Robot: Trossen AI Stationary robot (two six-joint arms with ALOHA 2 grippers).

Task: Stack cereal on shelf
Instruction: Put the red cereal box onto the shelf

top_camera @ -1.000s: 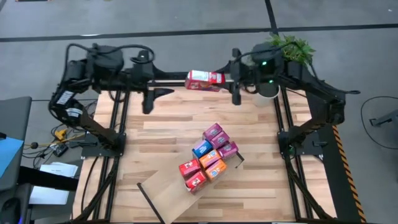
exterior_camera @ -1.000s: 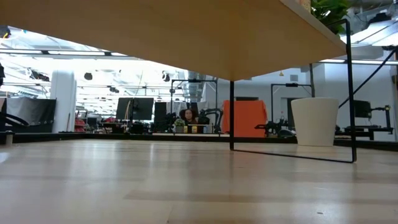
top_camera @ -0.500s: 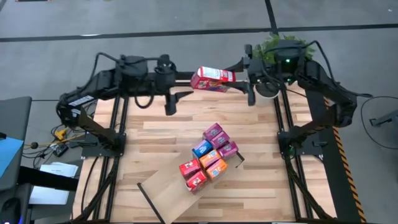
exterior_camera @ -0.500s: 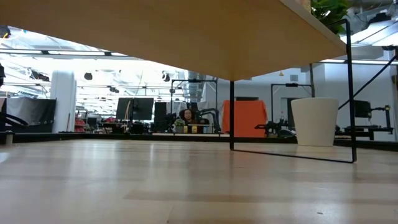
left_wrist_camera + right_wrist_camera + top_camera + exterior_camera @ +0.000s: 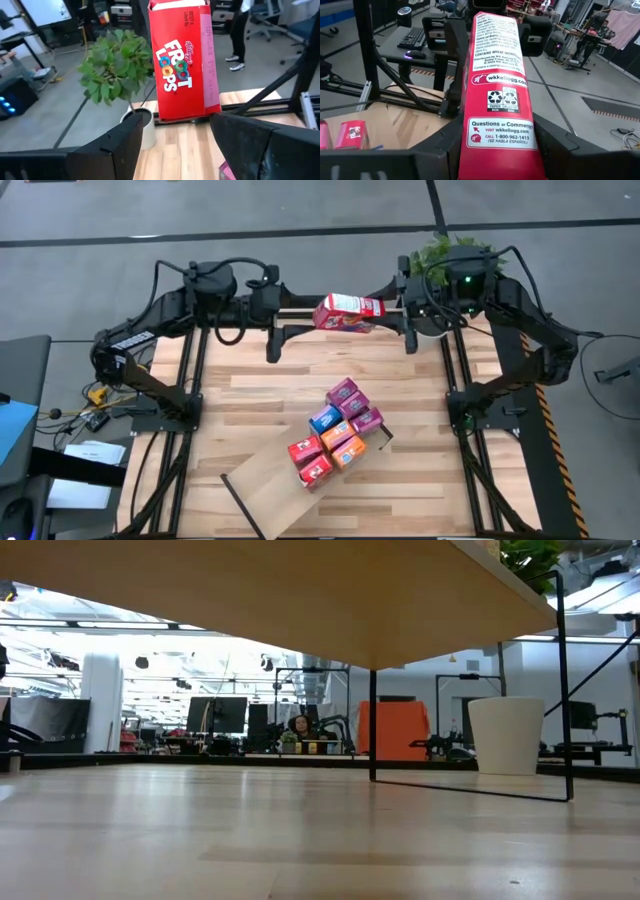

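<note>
A red Froot Loops cereal box (image 5: 348,312) hangs lengthwise in the air over the table's far edge, between both arms. My right gripper (image 5: 380,316) is shut on its right end. My left gripper (image 5: 316,322) is open just left of the box, and in the left wrist view its fingers (image 5: 125,140) stand on either side of the near end (image 5: 182,115); I cannot tell whether they touch it. Several small red, pink, orange and blue boxes (image 5: 335,435) sit on the far end of the pale wood shelf (image 5: 265,490), which stands on thin black legs (image 5: 372,725). My right gripper pinches the red box's end nearest the right arm (image 5: 500,142) between its two fingers (image 5: 437,150), one on each opposite face. It comes in about level from the table's right, with the fingers along the box. The box is lifted clear and points toward the left arm.
A potted plant (image 5: 455,255) in a white pot (image 5: 507,735) stands at the table's far right corner, close behind my right arm. Black frame rails (image 5: 190,380) run along both table sides. Bare planks (image 5: 250,395) lie between the arms and the shelf. A person (image 5: 245,25) stands in the room beyond.
My right gripper has carried the red box a short way toward the table's right, still aloft. My left arm has stretched after it toward the right, bringing its open gripper from well short of the box up to the box's left end.
</note>
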